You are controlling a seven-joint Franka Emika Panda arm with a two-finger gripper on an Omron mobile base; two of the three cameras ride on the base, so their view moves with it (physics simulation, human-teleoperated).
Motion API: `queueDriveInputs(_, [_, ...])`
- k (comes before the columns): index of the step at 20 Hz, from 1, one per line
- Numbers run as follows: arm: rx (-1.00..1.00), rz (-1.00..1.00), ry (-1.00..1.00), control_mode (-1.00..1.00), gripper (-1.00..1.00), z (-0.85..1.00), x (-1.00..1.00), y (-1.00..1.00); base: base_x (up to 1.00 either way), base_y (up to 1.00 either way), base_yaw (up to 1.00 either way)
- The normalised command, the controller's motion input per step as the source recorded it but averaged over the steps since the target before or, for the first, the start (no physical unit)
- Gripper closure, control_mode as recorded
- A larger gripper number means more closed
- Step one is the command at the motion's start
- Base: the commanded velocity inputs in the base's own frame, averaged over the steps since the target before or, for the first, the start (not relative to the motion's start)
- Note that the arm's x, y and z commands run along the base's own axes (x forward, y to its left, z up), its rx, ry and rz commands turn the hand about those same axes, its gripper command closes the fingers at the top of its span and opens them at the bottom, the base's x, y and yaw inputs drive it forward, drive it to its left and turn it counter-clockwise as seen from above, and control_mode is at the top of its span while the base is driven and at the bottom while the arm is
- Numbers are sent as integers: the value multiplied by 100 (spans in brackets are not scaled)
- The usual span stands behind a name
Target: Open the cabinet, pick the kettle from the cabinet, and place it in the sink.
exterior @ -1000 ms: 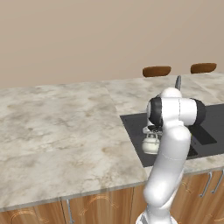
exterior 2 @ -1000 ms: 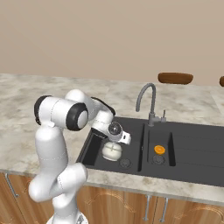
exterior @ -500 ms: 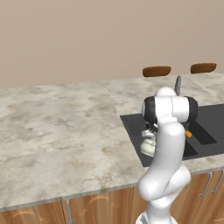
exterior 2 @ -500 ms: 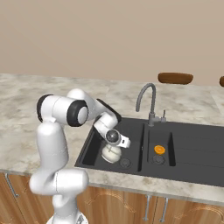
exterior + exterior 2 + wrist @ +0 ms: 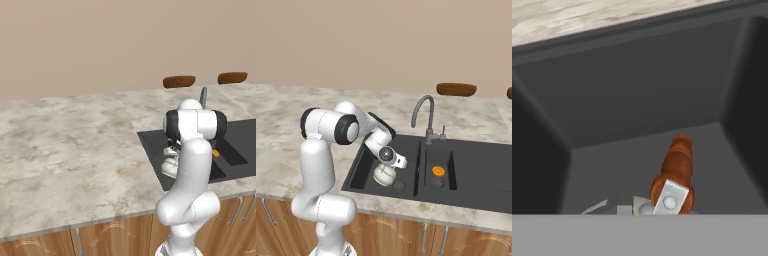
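Note:
The cream-white kettle (image 5: pixel 383 176) with its red knob (image 5: pixel 677 169) sits low in the left basin of the black sink (image 5: pixel 406 145), on or just above the floor. My gripper (image 5: pixel 387 167) reaches down onto the kettle's top and is shut on its thin handle. The handle's grey bracket (image 5: pixel 669 198) shows right at the bottom of the hand view. In the left base view the kettle (image 5: pixel 170 163) peeks out from behind my arm, inside the sink (image 5: pixel 151 145). The cabinet is in view below the counter.
A curved silver faucet (image 5: pixel 424 114) stands behind the basin divider. An orange object (image 5: pixel 438 171) lies in the small middle basin, and a drain (image 5: pixel 399 186) is beside the kettle. Marble counter (image 5: pixel 65 150) spreads to the left. Two brown stool tops (image 5: pixel 179 81) stand beyond the counter.
The kettle has come down slightly in the basin over the last second and now holds still. My elbow has shifted a little.

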Motion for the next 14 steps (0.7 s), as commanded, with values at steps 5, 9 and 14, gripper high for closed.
queueDriveInputs(5, [0,0,0,-100,100,8,5,-4,0,0,0])
queueDriveInputs(9, [0,0,0,-100,100,5,6,-2,0,0,0])
queueDriveInputs(14, [0,0,0,-100,100,-7,5,-2,0,0,0])
